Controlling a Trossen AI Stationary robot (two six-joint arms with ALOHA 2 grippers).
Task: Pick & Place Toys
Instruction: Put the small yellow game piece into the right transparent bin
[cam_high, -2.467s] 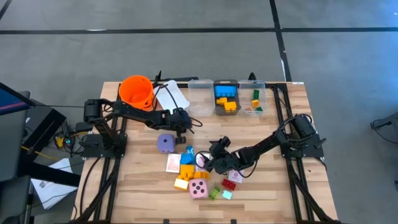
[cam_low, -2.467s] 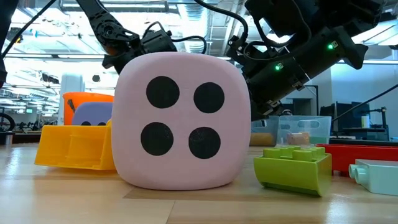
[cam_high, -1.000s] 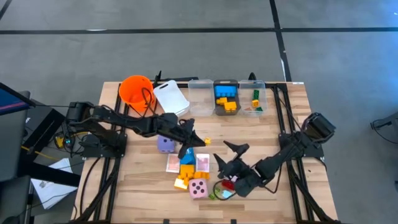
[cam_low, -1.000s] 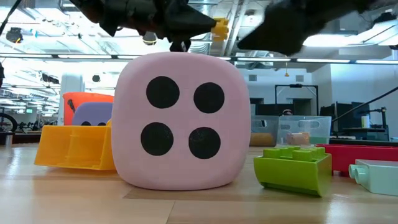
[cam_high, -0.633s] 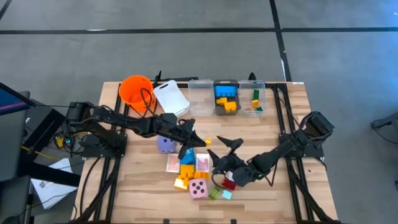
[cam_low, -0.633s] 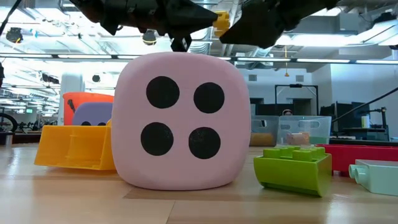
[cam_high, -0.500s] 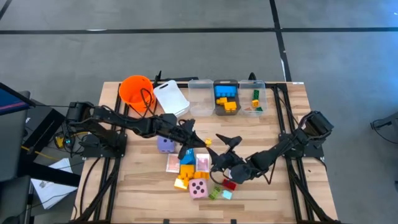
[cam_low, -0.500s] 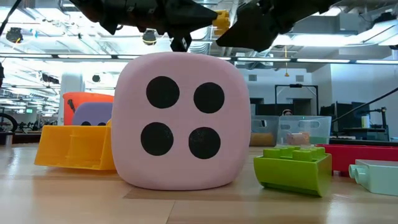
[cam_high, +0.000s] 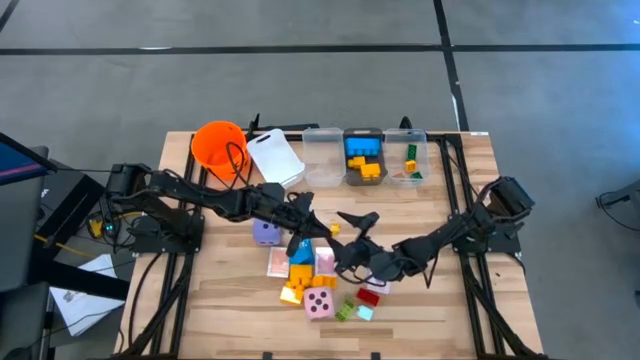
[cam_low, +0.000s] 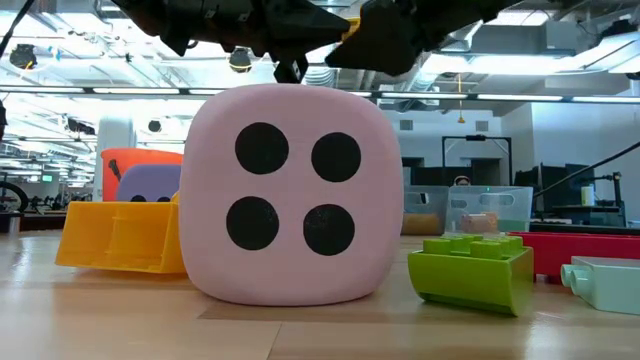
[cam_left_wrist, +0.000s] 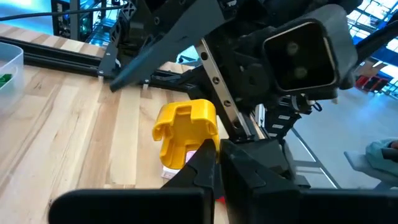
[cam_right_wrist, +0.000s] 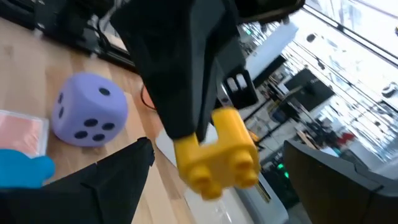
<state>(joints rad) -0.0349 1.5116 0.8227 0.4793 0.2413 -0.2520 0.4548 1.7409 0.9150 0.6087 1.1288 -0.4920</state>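
Observation:
My left gripper (cam_high: 326, 229) is shut on a small yellow brick (cam_high: 334, 229) above the table's middle. The brick also shows in the left wrist view (cam_left_wrist: 185, 127), the right wrist view (cam_right_wrist: 219, 154) and the low view (cam_low: 353, 30). My right gripper (cam_high: 350, 234) is open, with one finger on either side of the yellow brick and apart from it. On the table below lie a pink die (cam_high: 319, 304), a purple die (cam_high: 266, 231), pink cards (cam_high: 326, 261) and loose bricks (cam_high: 301, 268). My left gripper pinches the yellow brick between its two fingertips (cam_left_wrist: 209, 159), on the end of the brick (cam_left_wrist: 186, 152) nearest the fingers. The fingers reach about level, pointing toward the table's right. The brick is lifted clear above the toys, its studs (cam_right_wrist: 239, 167) turned toward my right gripper.
An orange bucket (cam_high: 220, 146) and a white lid (cam_high: 277, 155) stand at the far left. Three bins stand at the far edge: one clear (cam_high: 323, 156), one with blue and yellow bricks (cam_high: 363, 157), one with green bricks (cam_high: 407, 158). Green (cam_low: 470, 268) and red bricks lie near the pink die.
My right gripper has moved from the near right of the toy pile almost straight up, staying open, until its fingers stand around the yellow brick held by my left gripper.

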